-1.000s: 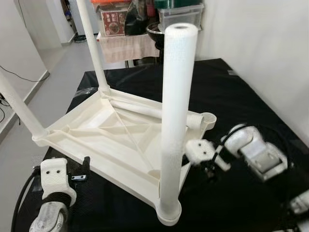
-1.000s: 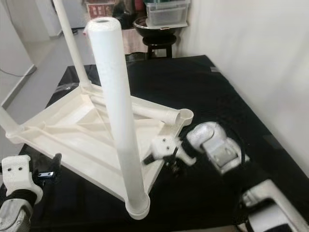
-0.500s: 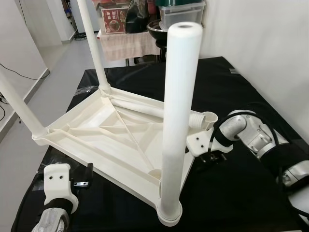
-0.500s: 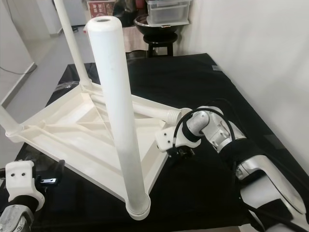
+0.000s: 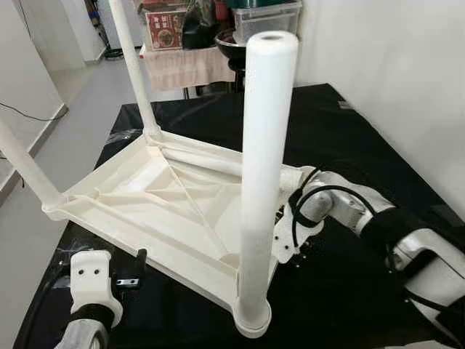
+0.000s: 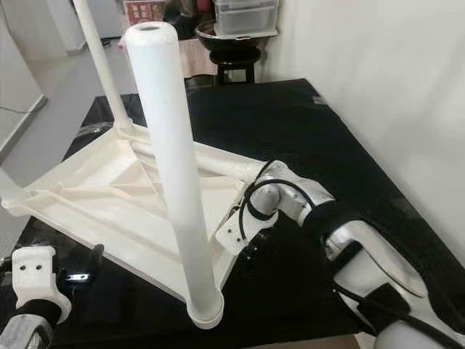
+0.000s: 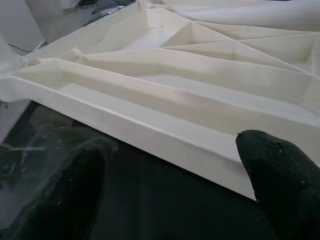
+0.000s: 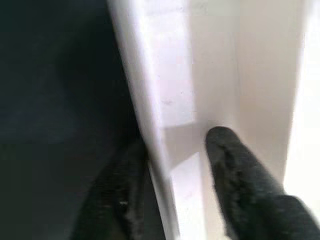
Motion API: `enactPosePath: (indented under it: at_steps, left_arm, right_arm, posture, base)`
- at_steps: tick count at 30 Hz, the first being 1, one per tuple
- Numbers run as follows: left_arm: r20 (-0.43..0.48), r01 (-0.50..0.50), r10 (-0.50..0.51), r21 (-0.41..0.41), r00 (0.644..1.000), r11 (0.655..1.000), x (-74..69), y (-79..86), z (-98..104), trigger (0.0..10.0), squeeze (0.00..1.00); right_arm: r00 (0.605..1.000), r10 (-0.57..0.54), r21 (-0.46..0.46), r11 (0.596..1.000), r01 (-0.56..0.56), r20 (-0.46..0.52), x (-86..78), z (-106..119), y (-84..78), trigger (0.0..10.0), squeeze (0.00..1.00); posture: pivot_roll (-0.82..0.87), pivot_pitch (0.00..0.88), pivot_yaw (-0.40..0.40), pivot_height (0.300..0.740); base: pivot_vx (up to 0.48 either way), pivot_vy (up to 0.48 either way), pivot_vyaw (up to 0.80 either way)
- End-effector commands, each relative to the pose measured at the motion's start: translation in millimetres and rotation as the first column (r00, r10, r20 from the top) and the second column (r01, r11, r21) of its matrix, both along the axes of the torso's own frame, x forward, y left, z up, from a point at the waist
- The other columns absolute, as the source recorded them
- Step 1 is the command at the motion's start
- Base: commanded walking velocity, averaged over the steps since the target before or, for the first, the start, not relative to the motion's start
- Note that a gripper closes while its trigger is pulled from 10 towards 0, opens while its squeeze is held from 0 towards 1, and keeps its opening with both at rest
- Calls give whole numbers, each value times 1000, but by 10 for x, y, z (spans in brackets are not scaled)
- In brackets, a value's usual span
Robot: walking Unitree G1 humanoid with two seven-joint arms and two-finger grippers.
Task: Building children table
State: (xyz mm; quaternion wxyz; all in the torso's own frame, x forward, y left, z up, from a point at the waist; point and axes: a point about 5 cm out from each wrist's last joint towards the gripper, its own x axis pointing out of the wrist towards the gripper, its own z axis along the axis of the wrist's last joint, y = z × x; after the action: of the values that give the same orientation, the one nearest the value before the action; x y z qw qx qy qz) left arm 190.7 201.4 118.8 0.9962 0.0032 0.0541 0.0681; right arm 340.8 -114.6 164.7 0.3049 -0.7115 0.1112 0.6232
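Straddling the upturned tabletop's point(image 5: 167, 211) rim on the black surface point(image 6: 305, 123), your right end effector point(image 8: 167, 170) isn't clamped; tugging may topple the near leg point(image 5: 261, 174). Left end effector point(image 7: 170, 190) gapes wide beside the near edge.

Along my right gripper point(image 8: 170, 150) I see its two black fingers straddling the thin white edge wall of the table top point(image 8: 215, 75). One finger point(image 8: 117, 200) sits on the outer side of that wall, over the dark surface point(image 8: 55, 100) beneath. The other finger point(image 8: 240, 180) lies on the inner side, its rounded tip resting against the pale inside face, where a shallow step crosses the plastic. The wall runs straight between the two fingers, close to both. The picture is soft and blurred, so I cannot tell whether the fingers press the wall.
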Motion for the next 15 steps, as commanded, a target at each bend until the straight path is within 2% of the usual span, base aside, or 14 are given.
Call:
enactPosePath:
  at_steps: [1,5,7,10,15]
  left_arm:
    - [-19,4,-4,-1,1000,1000,-13,-23,-21,10000,0]
    - [-18,-2,2,4,1000,1000,-10,-18,-17,10000,0]
    - [-11,-10,10,11,1000,1000,-8,-4,-2,10000,0]
    - [-10,-14,15,14,1000,1000,-6,6,7,10000,0]
    - [-11,-22,22,18,1000,1000,6,23,17,10000,0]
  right_arm:
    - [998,55,-20,998,-54,17,-19,-3,90,0,0]
    - [996,82,-52,995,-80,34,-8,18,133,0,0]
    - [996,85,-95,992,-83,18,-14,24,91,0,0]
    - [998,69,-106,992,-68,11,6,15,47,0,0]
    - [999,-39,-84,996,38,-13,54,7,-88,0,0]
  posture:
    - [34,71,-3,740]
    - [37,69,-10,740]
    - [36,68,-14,740]
    - [34,67,-16,740]
    - [30,67,-13,740]
  base:
    - [0,0,0]
    - [0,0,0]
    - [0,0,0]
    - [0,0,0]
    - [0,0,0]
